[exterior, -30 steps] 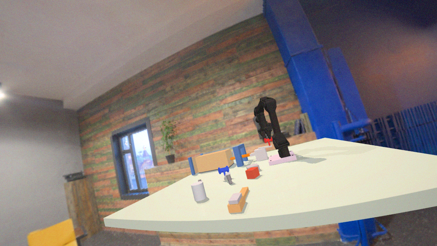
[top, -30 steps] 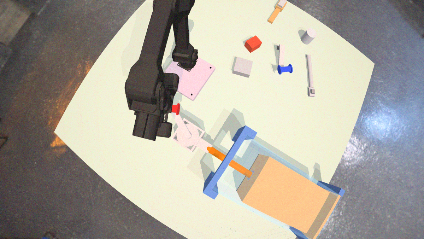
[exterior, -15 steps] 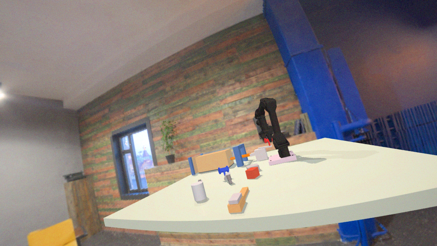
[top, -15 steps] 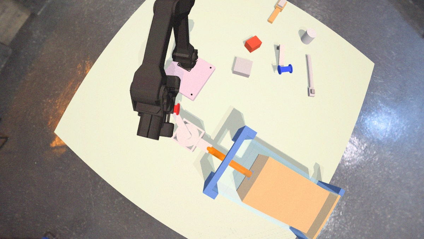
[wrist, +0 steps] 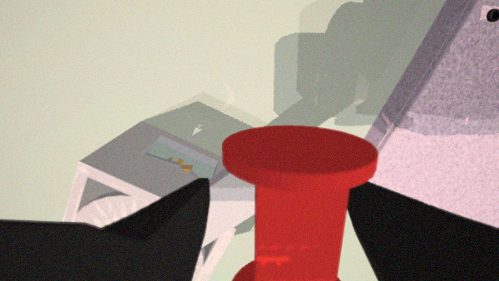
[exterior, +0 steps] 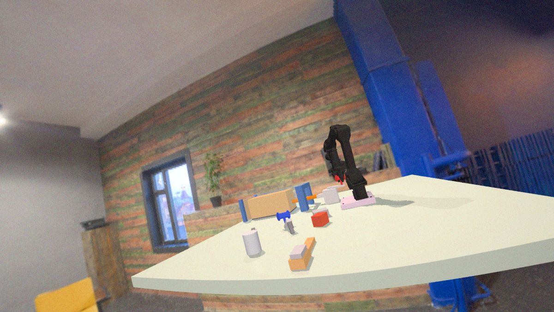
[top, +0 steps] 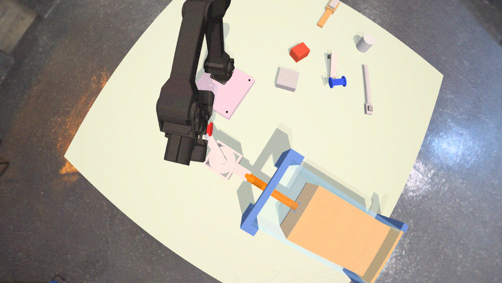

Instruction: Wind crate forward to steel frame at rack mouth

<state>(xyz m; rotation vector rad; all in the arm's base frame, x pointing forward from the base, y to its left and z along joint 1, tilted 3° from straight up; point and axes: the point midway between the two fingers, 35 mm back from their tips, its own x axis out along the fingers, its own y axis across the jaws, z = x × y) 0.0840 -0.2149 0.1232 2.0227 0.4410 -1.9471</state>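
Observation:
The winch handle, a pale crank arm point(top: 218, 151) point(exterior: 335, 187), sits on top of the pale winch point(top: 228, 170) point(exterior: 331, 196) point(wrist: 112, 154). Its red spool-shaped knob point(top: 210, 129) point(exterior: 339, 179) point(wrist: 301, 216) stands between the fingers of my gripper point(wrist: 278, 189). The gripper is partly open: a gap shows at the left finger, while the right finger is close beside the knob. The arm hides the fingers in the top view. An orange strap point(top: 284, 200) point(exterior: 311, 197) runs from the winch to the tan crate point(top: 344, 228) point(exterior: 271, 203). The crate sits flat, clearly behind the blue mouth frame point(top: 280, 175) point(exterior: 302, 198).
Clear panels point(top: 337, 190) flank the crate. Around the bench lie a crank with a blue knob point(top: 337, 81) point(exterior: 283, 215), a grey bar tool point(top: 366, 84), a red block point(top: 300, 51) point(exterior: 320, 219), a grey block point(top: 287, 78), a cylinder point(top: 365, 42) point(exterior: 252, 242) and an orange tool point(top: 324, 18).

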